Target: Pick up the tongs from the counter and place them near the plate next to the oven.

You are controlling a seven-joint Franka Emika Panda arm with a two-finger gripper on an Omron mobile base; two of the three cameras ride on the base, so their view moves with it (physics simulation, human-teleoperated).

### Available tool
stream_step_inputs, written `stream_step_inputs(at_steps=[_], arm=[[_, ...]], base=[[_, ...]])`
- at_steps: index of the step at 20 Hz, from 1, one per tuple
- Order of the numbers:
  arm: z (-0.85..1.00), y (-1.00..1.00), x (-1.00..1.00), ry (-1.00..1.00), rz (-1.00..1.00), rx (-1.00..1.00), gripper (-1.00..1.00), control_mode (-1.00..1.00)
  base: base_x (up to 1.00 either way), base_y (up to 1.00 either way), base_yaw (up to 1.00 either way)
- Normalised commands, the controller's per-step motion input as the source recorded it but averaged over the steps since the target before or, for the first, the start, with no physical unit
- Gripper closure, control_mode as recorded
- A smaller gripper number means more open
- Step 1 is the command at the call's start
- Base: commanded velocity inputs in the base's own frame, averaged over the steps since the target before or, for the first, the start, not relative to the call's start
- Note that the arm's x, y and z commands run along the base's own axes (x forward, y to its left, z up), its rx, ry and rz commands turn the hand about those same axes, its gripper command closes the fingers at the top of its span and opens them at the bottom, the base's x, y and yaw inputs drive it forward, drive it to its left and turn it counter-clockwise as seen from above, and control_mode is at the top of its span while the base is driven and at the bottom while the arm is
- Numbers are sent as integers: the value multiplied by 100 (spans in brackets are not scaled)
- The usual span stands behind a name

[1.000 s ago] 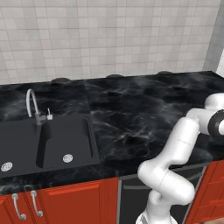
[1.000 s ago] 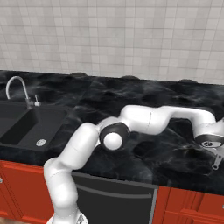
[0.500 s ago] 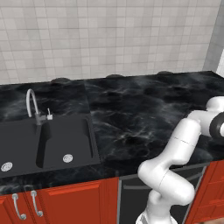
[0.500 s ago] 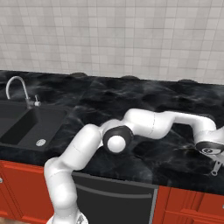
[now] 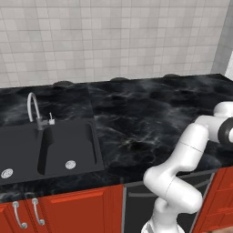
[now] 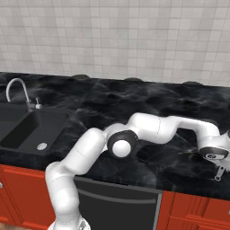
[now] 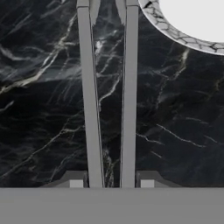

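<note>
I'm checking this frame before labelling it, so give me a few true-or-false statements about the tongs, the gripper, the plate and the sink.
1. The tongs run between the fingertips in the hand view. True.
2. A white plate with a marbled rim lies close to the tongs' far end. True.
3. The tongs lie in the sink basin. False: they are at the gripper, over the counter, far from the sink.
4. The faucet stands at the counter's right end. False: it stands at the left, behind the sink.
</note>
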Motion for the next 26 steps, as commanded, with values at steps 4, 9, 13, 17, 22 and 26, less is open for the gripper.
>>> stream_step_inputs(at_steps=[4, 9, 13, 17, 22, 26], arm=[[-17, 3, 29, 2, 0, 0, 100, -100], [-16, 0, 28, 3, 0, 0, 100, -100], [-16, 0, 28, 7, 0, 0, 100, -100], [-17, 0, 23, 6, 0, 0, 100, -100], [-12, -2, 19, 5, 0, 0, -100, -100], [-1, -18, 13, 2, -1, 0, -100, -100]], base=[[0, 0, 0], [0, 0, 0], [0, 0, 0], [0, 0, 0], [0, 0, 0], [0, 0, 0]])
